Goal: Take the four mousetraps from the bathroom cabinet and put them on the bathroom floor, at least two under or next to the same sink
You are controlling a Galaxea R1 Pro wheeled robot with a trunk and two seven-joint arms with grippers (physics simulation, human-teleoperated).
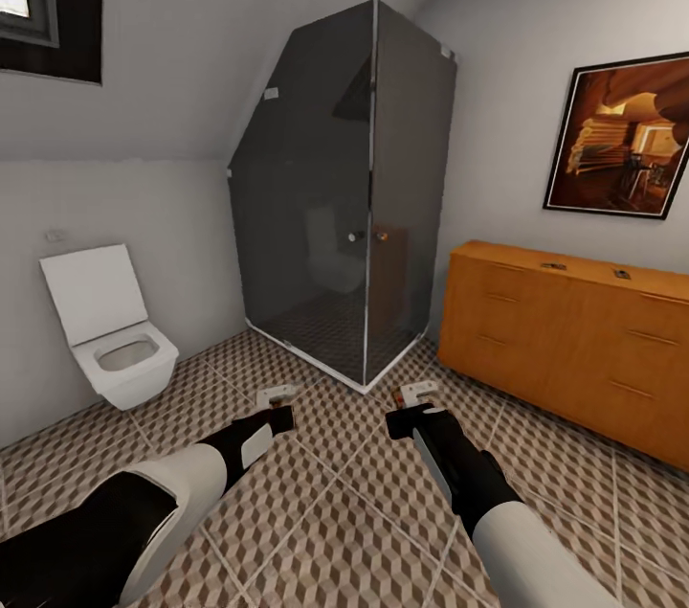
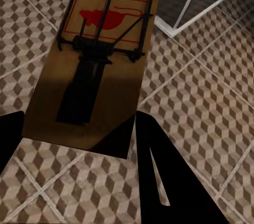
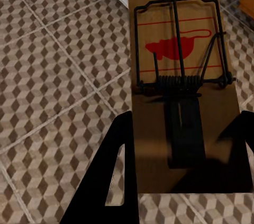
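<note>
Left jaws (image 2: 74, 144): one mousetrap (image 2: 98, 60) is clamped.
Right jaws (image 3: 185, 155): second mousetrap (image 3: 182, 75) is clamped.
Position: both are carried above bathroom floor (image 1: 335, 493).
Risk: traps could be dropped far from any sink.

There are no words or numbers to read anywhere. The mousetrap (image 2: 100, 60) in the left hand (image 2: 79, 150) has a red mouse shape inside thin red lines on its brown wood, but no letters. The mousetrap (image 3: 182, 83) in the right hand (image 3: 185, 166) has the same red mouse picture and lines. The framed picture (image 1: 622, 137) on the wall shows no writing.
</note>
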